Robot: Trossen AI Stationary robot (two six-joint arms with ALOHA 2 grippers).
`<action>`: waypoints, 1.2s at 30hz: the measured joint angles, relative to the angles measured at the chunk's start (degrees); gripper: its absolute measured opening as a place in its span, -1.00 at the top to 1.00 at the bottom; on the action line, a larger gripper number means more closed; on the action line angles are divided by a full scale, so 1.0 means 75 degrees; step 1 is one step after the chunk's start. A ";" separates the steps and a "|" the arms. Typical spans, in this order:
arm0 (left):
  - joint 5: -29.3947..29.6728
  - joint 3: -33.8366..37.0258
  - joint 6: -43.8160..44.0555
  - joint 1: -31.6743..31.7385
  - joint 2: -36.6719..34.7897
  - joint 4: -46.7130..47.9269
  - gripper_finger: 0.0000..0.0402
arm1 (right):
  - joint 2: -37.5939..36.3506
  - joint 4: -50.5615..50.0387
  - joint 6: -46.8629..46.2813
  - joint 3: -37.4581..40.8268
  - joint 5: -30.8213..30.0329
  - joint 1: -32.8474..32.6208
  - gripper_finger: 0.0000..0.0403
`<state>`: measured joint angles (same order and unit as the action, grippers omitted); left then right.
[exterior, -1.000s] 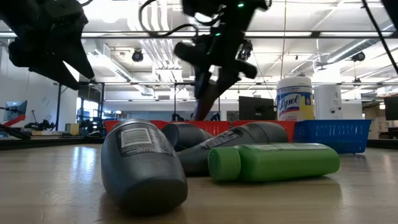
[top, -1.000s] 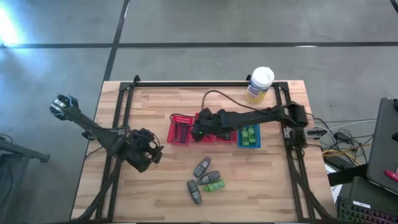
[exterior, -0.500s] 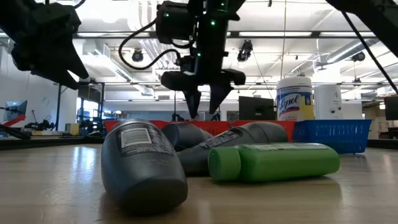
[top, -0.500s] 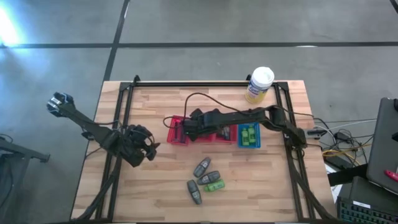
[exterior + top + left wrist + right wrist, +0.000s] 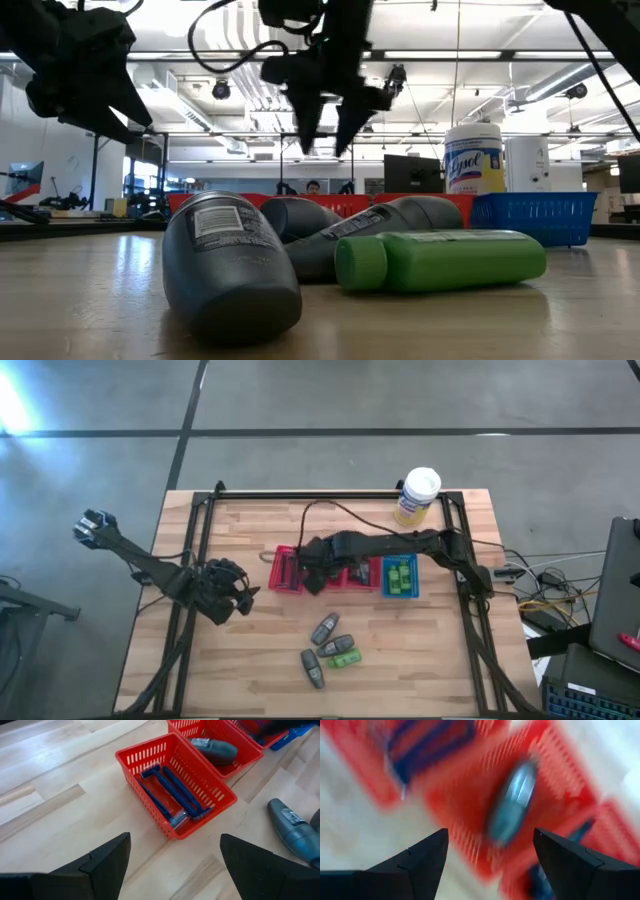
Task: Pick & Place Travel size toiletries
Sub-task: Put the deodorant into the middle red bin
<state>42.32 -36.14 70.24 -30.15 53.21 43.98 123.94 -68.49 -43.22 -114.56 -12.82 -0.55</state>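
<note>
High view puts the right gripper point(image 5: 312, 582) over the red plastic baskets point(image 5: 290, 571) mid-counter, its fingers spread and holding nothing; the right wrist view shows a dark grey bottle point(image 5: 512, 802) lying in a red basket beneath it. The left gripper point(image 5: 237, 603) waits near the counter's left edge, fingers spread too, and its wrist view looks onto thin blue razors point(image 5: 172, 795) in the nearest red basket. Small green bottles point(image 5: 401, 576) fill the blue plastic basket point(image 5: 385, 588). Left to sort on the wooden counter point(image 5: 250, 660) are three dark grey bottles point(image 5: 325, 628) and one green bottle point(image 5: 345, 658), bunched and touching.

That bunching is probably the main hazard: fingers closing on one bottle could nudge a neighbour, and these round bottles would likely roll. A low swing away from the baskets might also catch a basket rim and drag it. The white-and-yellow canister point(image 5: 418, 496) stands at the back, well apart.
</note>
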 joint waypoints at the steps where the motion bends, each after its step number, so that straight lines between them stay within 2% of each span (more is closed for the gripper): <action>1: -0.0027 0.0000 0.0008 -0.0003 0.0003 -0.0005 -0.55 | -0.0025 -0.0225 -0.0061 0.0064 0.0229 -0.0095 -0.40; 3: -0.0053 0.0000 -0.0015 -0.0003 0.0012 -0.0015 -0.55 | -0.0084 -0.0664 -0.0059 0.0175 0.0683 -0.0317 -0.37; 7: -0.0093 0.0000 -0.0280 -0.0003 0.0012 -0.0060 -0.55 | -0.0163 -0.1021 0.1039 0.0457 0.0754 -0.0924 -0.28; 13: -0.0101 0.0000 -0.0597 -0.0003 0.0012 -0.0198 -0.55 | -0.0351 -0.0731 0.3078 0.1108 0.0828 -0.1784 -0.13; 16: -0.0101 0.0000 -0.0731 -0.0003 0.0015 -0.0382 -0.55 | -0.0374 -0.0528 0.4013 0.1450 0.1193 -0.2023 -0.06; 22: -0.0170 0.0000 -0.0940 -0.0003 0.0015 -0.0668 -0.55 | -0.0374 0.0203 0.5258 0.1960 0.1371 -0.2334 0.06; 25: -0.0223 0.0000 -0.1022 -0.0003 0.0015 -0.0689 -0.55 | -0.0377 0.0706 0.5420 0.2041 0.1316 -0.2509 0.11; 29: -0.0228 -0.0003 -0.1024 -0.0003 0.0015 -0.0698 -0.55 | -0.0377 0.0808 0.5023 0.2084 0.1267 -0.2578 0.15; 34: -0.0276 -0.0003 -0.1235 -0.0002 0.0072 -0.0792 -0.55 | -0.0381 0.0859 0.5002 0.2093 0.1284 -0.2596 0.11; 36: -0.0594 -0.0003 -0.1537 0.0002 0.0122 -0.1054 -0.55 | -0.0410 0.0960 0.4945 0.2086 0.1315 -0.2645 0.08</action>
<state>37.86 -36.16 58.71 -30.14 54.13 36.07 120.87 -61.29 -6.13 -98.91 -2.95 -20.38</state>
